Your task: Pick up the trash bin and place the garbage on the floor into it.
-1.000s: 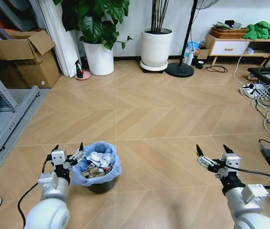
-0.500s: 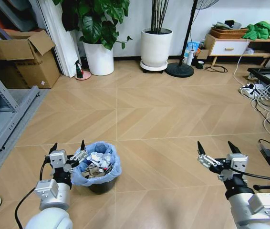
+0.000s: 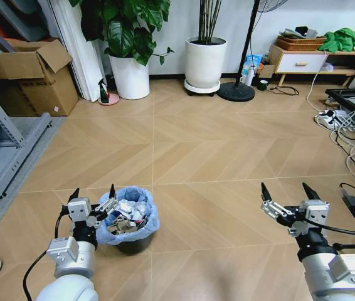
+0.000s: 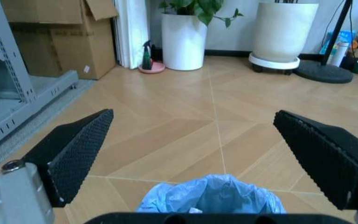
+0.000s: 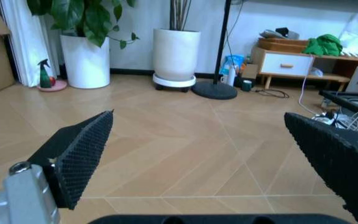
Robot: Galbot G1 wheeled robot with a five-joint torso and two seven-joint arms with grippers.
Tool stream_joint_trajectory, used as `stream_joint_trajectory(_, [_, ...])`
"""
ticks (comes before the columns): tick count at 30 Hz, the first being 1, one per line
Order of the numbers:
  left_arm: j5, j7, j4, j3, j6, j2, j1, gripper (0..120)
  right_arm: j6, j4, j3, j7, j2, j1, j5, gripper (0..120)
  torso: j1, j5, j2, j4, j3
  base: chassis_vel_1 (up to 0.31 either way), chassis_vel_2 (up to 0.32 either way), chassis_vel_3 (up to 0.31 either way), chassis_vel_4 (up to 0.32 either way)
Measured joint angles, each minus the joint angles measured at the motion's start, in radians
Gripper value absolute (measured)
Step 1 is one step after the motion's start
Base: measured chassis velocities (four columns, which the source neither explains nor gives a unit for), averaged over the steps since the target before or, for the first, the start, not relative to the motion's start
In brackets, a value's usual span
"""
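On the floor at my 11 o'clock, the trash bin (image 3: 127, 221) holds the garbage (image 3: 126, 212), job seemingly finished; left gripper (image 3: 93, 198) and right gripper (image 3: 286, 194) hang spread, empty.

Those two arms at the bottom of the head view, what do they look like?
Rounded white arms with grey wrist segments and loose black cables. The left gripper and right gripper each have a boxy white-and-silver body and two pointed black fingers with dimpled pads.
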Motion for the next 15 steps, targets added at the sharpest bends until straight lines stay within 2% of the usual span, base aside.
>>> stream_joint_trajectory(15, [-0.001, 0.001, 0.002, 0.0, 0.001, 0.001, -0.001, 100, -0.001, -0.002, 0.0, 0.0, -0.001, 0.001, 0.001, 100, 0.0, 0.0, 0.0, 0.0, 0.0, 0.0, 0.0, 0.0, 0.0])
